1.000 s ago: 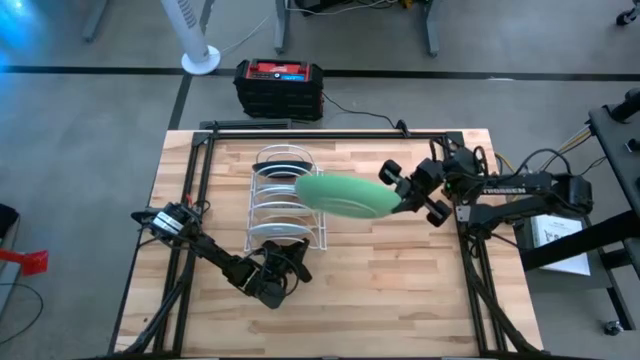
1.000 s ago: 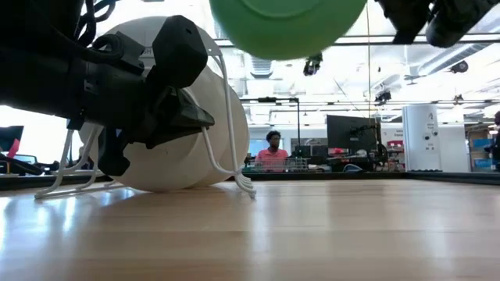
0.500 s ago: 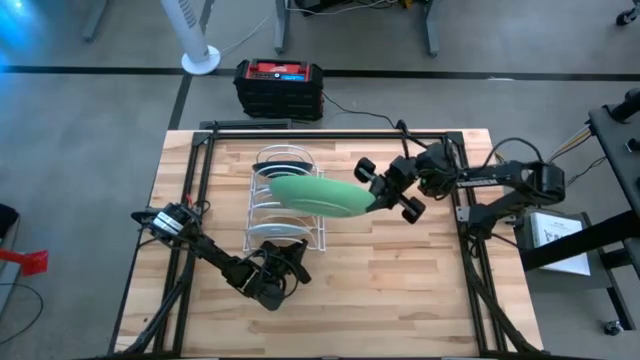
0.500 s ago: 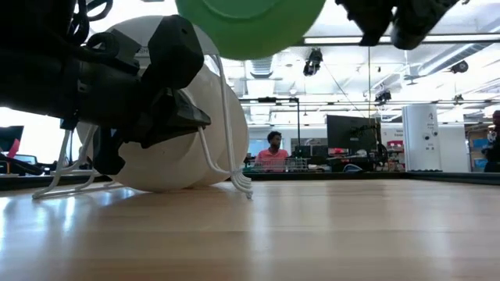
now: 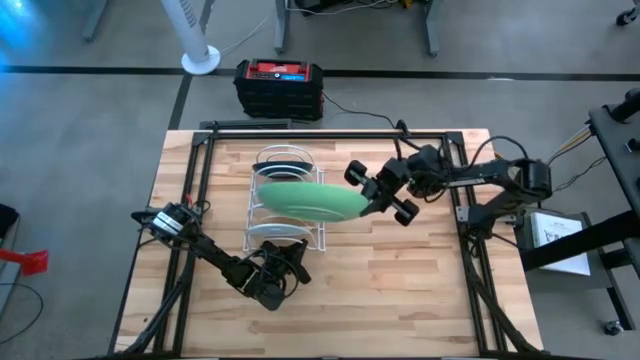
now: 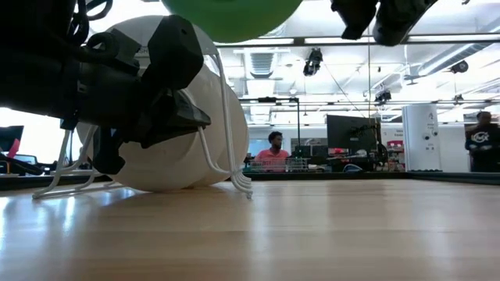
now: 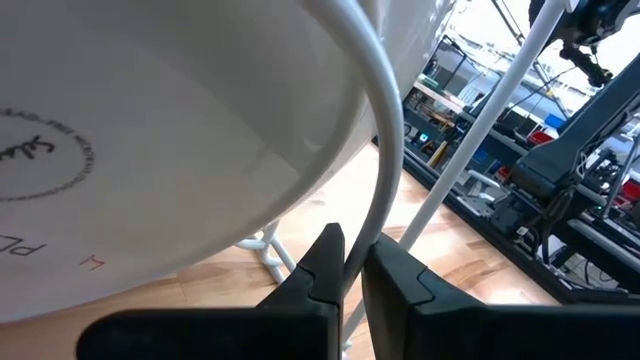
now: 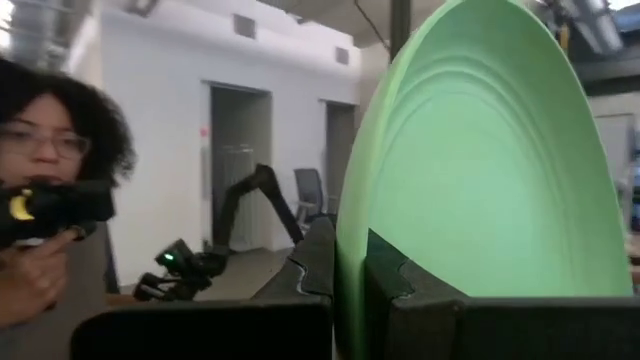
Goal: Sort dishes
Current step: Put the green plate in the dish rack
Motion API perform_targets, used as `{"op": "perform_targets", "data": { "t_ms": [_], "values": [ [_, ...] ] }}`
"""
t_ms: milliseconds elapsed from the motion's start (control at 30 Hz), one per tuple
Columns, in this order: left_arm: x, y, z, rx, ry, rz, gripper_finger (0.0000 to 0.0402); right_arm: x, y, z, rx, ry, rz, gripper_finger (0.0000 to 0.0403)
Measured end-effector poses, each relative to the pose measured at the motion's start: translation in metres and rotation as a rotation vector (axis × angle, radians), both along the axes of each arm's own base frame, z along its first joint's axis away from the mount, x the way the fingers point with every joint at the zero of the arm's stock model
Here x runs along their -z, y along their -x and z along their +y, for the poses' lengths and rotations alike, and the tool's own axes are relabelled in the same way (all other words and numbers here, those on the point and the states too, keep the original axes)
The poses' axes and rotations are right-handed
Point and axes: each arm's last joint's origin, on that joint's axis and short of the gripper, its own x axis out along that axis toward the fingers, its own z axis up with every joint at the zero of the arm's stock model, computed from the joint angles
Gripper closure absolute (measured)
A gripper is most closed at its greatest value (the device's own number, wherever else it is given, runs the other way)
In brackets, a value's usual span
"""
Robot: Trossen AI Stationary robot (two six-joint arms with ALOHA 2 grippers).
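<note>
Green plate (image 5: 305, 201) moved rackward, right fingers (image 8: 330, 262) clamped

light green plate (image 6: 231, 14) cut off above in low view, racked plates' (image 5: 278, 228) patterns hidden

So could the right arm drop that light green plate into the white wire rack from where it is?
Probably yes. The right gripper holds the light green round plate by its rim directly above the white wire rack, nothing between them; the left gripper clamps a rack wire.
</note>
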Motion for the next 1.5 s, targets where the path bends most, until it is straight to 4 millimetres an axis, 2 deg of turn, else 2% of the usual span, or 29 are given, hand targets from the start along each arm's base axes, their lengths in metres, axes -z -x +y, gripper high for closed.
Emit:
{"op": "perform_targets", "data": {
  "t_ms": [167,400,800,1033,1300,1400,1500],
  "values": [
    [0.001,0.000,0.000,0.003,-0.004,0.009,0.0394,0.003,0.000,0.002,-0.069,-0.048,-0.079,0.0403],
    [0.001,0.000,0.000,0.013,-0.001,0.017,0.0395,0.027,-0.016,-0.001,-0.057,-0.102,0.010,0.0403],
    [0.001,0.000,0.000,0.020,0.000,0.024,0.0395,0.030,-0.022,-0.001,-0.060,-0.118,0.028,0.0403],
    [0.002,0.000,0.000,0.021,-0.001,0.025,0.0395,0.046,-0.033,0.007,-0.066,-0.150,0.079,0.0403],
    [0.001,0.000,0.000,0.026,0.002,0.024,0.0395,0.059,-0.039,0.005,-0.054,-0.178,0.130,0.0403],
    [-0.002,-0.001,-0.001,0.038,0.013,0.013,0.0391,0.055,-0.037,0.002,-0.048,-0.179,0.121,0.0403],
    [-0.006,-0.002,-0.002,0.058,0.029,0.006,0.0370,0.051,-0.034,-0.002,-0.037,-0.179,0.110,0.0403]
  ]
}}
